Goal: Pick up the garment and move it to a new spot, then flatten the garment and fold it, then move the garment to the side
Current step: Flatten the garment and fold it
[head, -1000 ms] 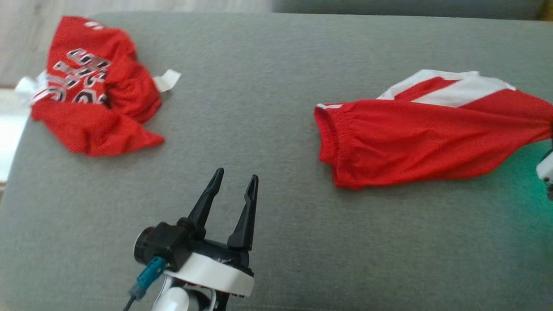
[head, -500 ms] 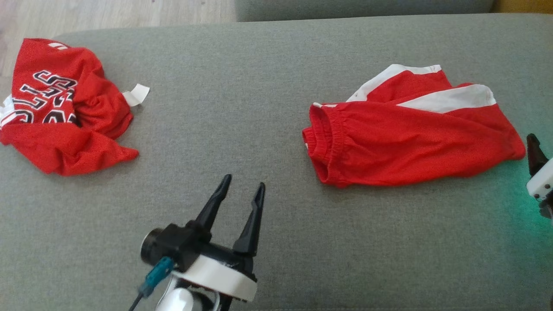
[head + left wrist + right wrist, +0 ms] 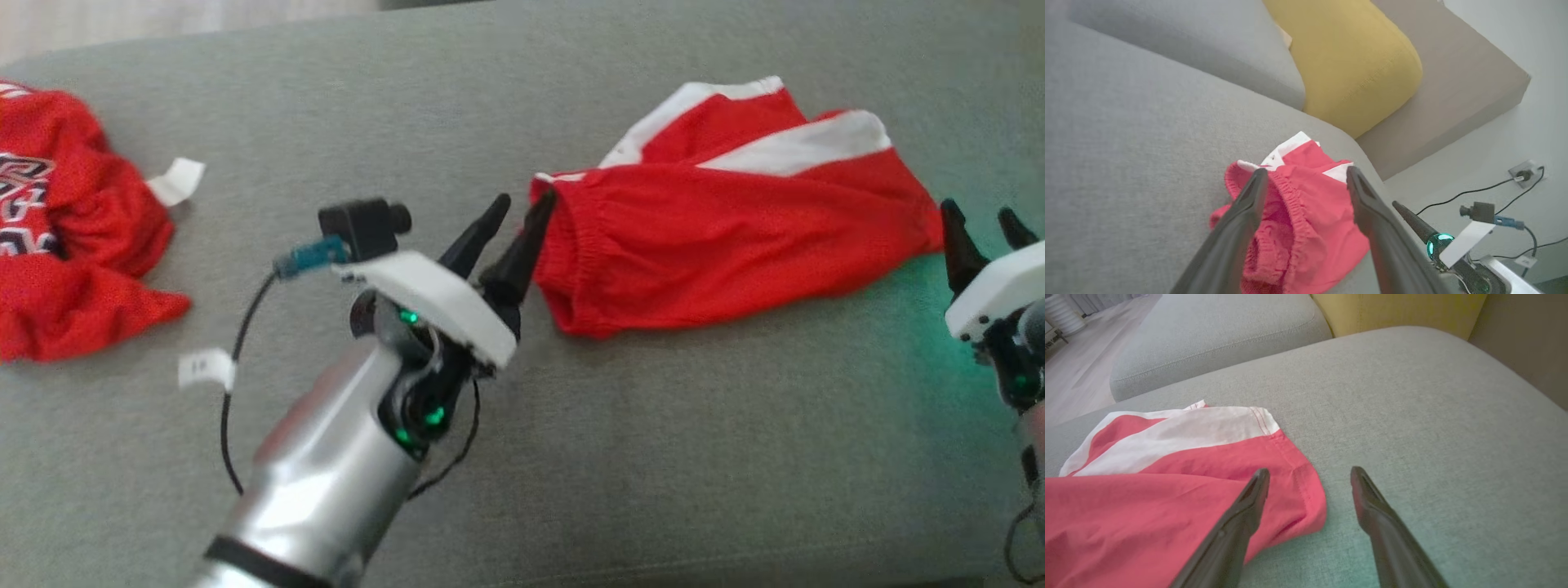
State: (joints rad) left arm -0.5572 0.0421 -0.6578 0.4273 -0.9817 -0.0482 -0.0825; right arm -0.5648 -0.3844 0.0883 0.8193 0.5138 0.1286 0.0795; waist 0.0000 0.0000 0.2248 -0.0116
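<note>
Fingers [image 3: 516,255] apart and empty on both sides: left gripper [image 3: 524,200] at elastic waistband [image 3: 571,245], right gripper [image 3: 978,211] at leg hem [image 3: 924,233]. Red shorts [image 3: 735,237] loosely laid on grey sofa cushion [image 3: 653,457], bracketed end to end, likely for a paired pinch and stretch to flatten. Crumpled red jersey [image 3: 73,245] well apart, at left.

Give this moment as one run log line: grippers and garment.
left gripper: open, at red shorts waistband | right gripper: open, beside hem | red shorts: lying on grey cushion, not held
</note>
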